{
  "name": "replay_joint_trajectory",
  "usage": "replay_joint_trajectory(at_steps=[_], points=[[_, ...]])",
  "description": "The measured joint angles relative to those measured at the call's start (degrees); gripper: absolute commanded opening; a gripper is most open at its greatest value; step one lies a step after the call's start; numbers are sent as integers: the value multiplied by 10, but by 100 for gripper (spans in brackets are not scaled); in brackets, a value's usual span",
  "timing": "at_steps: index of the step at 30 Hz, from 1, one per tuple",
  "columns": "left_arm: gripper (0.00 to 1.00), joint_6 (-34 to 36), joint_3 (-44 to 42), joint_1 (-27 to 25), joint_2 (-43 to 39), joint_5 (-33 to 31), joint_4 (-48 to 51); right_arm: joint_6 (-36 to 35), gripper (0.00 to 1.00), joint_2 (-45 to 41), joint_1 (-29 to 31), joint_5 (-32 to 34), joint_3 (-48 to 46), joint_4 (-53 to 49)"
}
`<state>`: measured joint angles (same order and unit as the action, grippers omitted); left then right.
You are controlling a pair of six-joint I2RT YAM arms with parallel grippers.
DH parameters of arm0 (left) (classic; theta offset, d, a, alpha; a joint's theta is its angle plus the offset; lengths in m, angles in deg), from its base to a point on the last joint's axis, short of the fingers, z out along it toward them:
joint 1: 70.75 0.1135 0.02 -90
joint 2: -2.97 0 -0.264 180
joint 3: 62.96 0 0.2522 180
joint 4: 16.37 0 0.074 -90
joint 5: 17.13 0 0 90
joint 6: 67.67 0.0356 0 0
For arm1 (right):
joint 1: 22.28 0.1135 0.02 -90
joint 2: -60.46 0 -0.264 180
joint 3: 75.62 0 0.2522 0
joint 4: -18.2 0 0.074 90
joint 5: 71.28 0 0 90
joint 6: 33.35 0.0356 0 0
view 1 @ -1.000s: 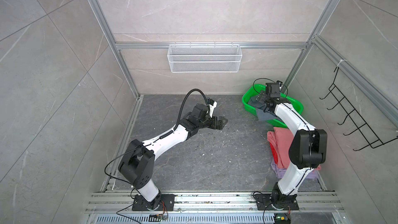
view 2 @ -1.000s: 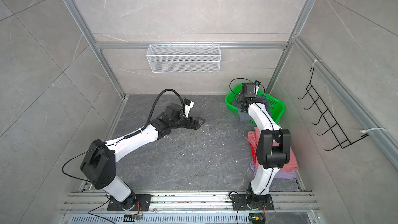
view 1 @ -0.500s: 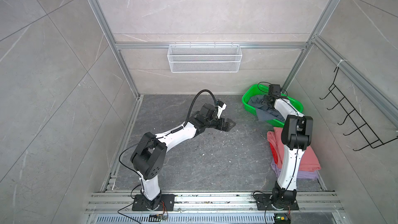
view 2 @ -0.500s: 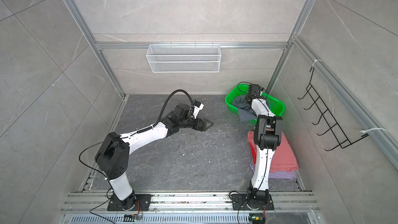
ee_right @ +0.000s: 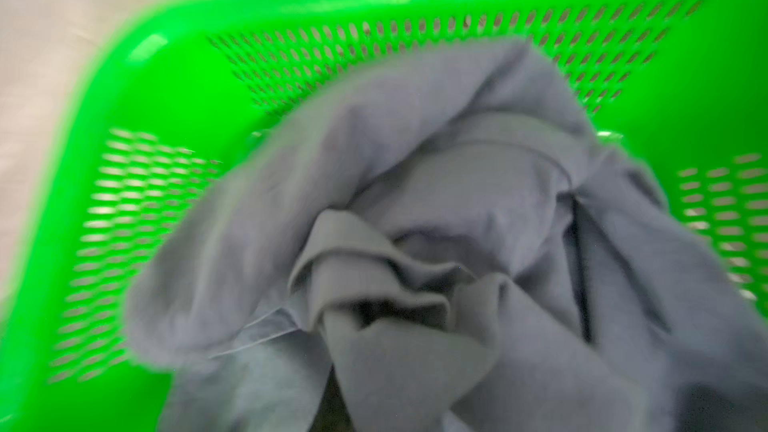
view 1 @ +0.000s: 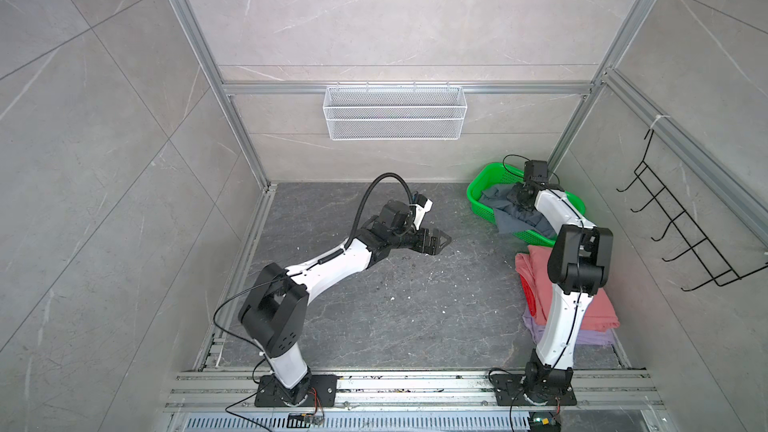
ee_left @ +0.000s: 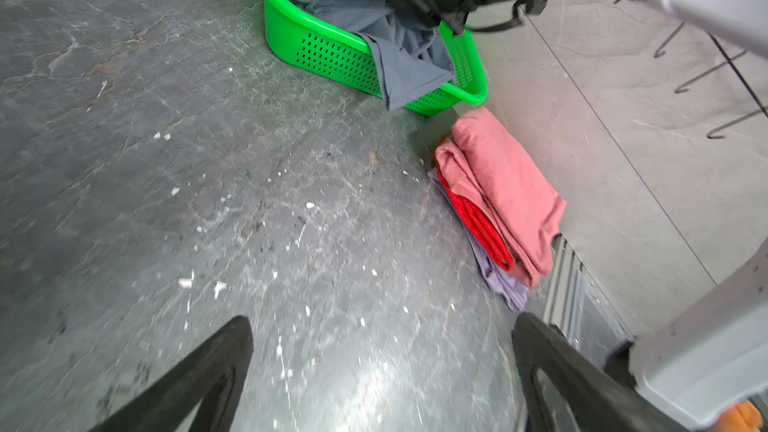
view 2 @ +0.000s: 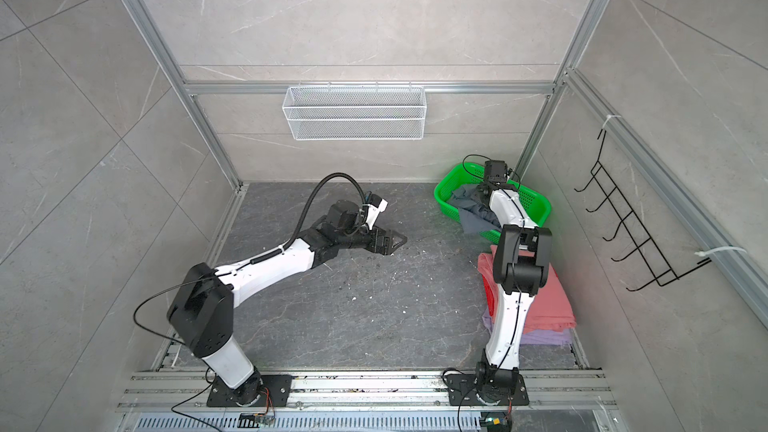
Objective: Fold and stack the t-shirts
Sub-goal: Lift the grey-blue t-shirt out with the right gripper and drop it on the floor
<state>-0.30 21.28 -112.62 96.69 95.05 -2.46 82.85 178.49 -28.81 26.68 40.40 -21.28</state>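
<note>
A slate blue-grey t-shirt lies crumpled in a green basket at the back right, one end hanging over the near rim. My right gripper is down in the basket, shut on a bunched fold of this shirt; cloth hides its fingers. In front of the basket lies a folded stack: a salmon-pink t-shirt on top, a red layer under it, a lavender t-shirt at the bottom. My left gripper hangs open over the bare floor mid-table.
The right arm's elbow hangs over the folded stack. A white wire basket hangs on the back wall and a black hook rack on the right wall. Metal rails run along the front edge.
My right gripper dropped into the green basket and closed on the blue-grey shirt. The left arm barely moved, still open.
</note>
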Motion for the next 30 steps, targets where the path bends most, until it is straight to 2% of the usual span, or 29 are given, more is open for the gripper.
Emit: replay_joint_trajectory(at_steps=[5, 10, 17, 23, 24, 26, 30], points=[[100, 0, -55, 0, -132, -28, 46, -7, 0, -139, 35, -22, 2, -1], [100, -1, -109, 0, -273, -97, 112, -17, 0, -236, 124, -46, 57, -3], [99, -3, -151, 0, -398, -200, 196, -29, 0, -281, 264, -95, 81, -31], [98, -10, -169, 1, -471, -263, 247, -43, 0, -277, 288, -180, 29, -71], [98, -12, -169, 1, -479, -270, 254, -48, 5, -269, 289, -195, 28, -85], [99, -13, -170, 1, -486, -283, 264, -54, 28, -245, 289, -225, 28, -99], [99, -15, -172, 1, -479, -311, 277, -79, 48, -158, 292, -269, 61, -113]])
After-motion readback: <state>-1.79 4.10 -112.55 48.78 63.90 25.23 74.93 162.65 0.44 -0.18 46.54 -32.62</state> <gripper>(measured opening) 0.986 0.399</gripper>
